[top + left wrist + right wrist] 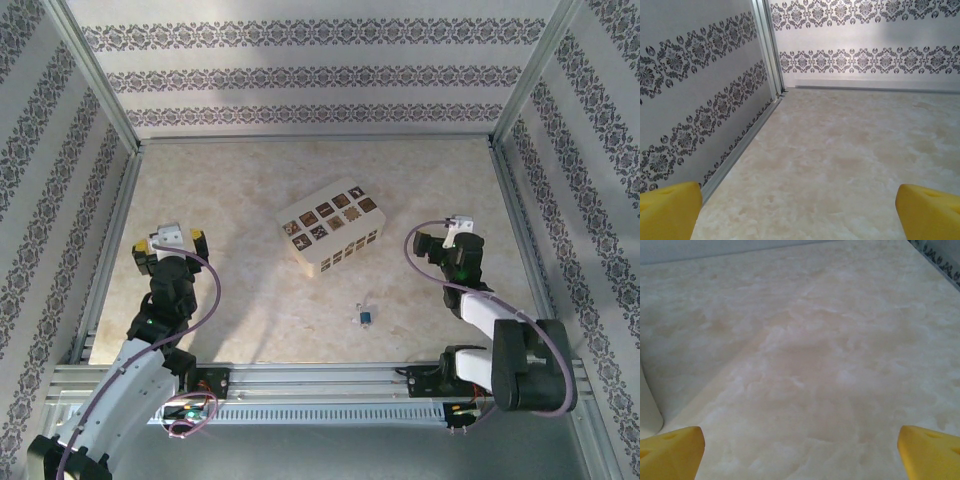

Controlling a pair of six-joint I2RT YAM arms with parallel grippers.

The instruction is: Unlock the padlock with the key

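Currently your left hand [172,240] sits over the left side of the surface [230,190], released. Its yellow fingertips [670,212] are spread wide at the lower corners of the left wrist view, with bare marbled top between them and the patterned wall [695,100] close on that side. Your right hand [458,230] is over the right side, also released and grasping nothing, with only pale surface ahead in its wrist view. The padlock [367,317] lies flat toward the near edge, between the two arms and nearer the right one, well apart from both hands. It has a tiny blue body with a silvery bit on its far side. The cream box [331,232] with dark patterned squares stands beyond it near mid-surface, not touching it.
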